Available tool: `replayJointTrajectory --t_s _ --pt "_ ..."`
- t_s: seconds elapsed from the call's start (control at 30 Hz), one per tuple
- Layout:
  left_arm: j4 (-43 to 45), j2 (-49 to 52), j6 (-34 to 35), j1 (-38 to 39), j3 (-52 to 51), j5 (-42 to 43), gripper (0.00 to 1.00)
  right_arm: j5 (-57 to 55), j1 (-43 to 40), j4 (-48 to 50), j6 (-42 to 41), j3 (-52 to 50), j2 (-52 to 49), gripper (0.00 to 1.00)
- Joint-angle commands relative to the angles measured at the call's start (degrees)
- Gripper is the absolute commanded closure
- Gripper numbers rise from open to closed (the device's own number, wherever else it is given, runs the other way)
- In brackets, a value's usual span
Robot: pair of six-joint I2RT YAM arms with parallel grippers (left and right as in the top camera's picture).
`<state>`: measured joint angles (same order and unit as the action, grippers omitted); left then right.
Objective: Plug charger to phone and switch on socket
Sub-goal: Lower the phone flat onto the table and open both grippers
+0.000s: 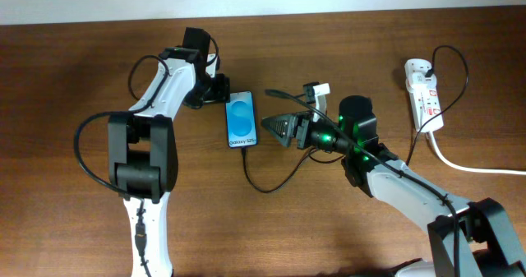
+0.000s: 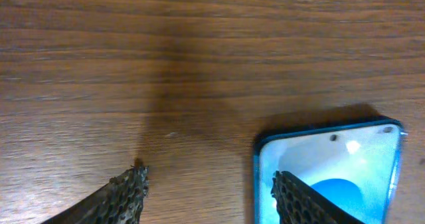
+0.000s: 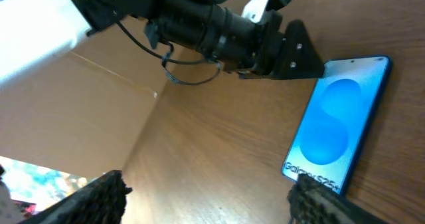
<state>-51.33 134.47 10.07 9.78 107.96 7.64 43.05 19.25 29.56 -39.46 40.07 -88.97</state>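
Left pincer [image 2: 209, 177] spread at phone [image 2: 332, 154] top corner; right pincer [image 3: 207, 183] spread (arm raised), pointing at phone

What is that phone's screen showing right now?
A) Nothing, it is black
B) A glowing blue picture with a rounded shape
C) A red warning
B: the phone lies face up, its screen lit blue with a rounded shape on it.
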Motion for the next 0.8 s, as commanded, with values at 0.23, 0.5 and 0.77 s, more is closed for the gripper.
replayJointTrajectory --t_s 0.23,0.5,0.77 --pt "-5.1 -16.4 -5.0 -1.0 5.4 -6.0 0.24 -4.7 -3.8 -31.5 16.7 14.1 0.5 0.02" --pt "-5.2 -23.6 -5.0 -0.9 5.4 -5.9 0.0 -27.7 -5.1 -69.2 26.0 37.6 1.9 0.02" --pt "-5.2 -23.5 -5.0 -0.9 5.4 -6.0 0.01 -29.6 -26.1 -79.9 27.0 49.6 9.6 0.02"
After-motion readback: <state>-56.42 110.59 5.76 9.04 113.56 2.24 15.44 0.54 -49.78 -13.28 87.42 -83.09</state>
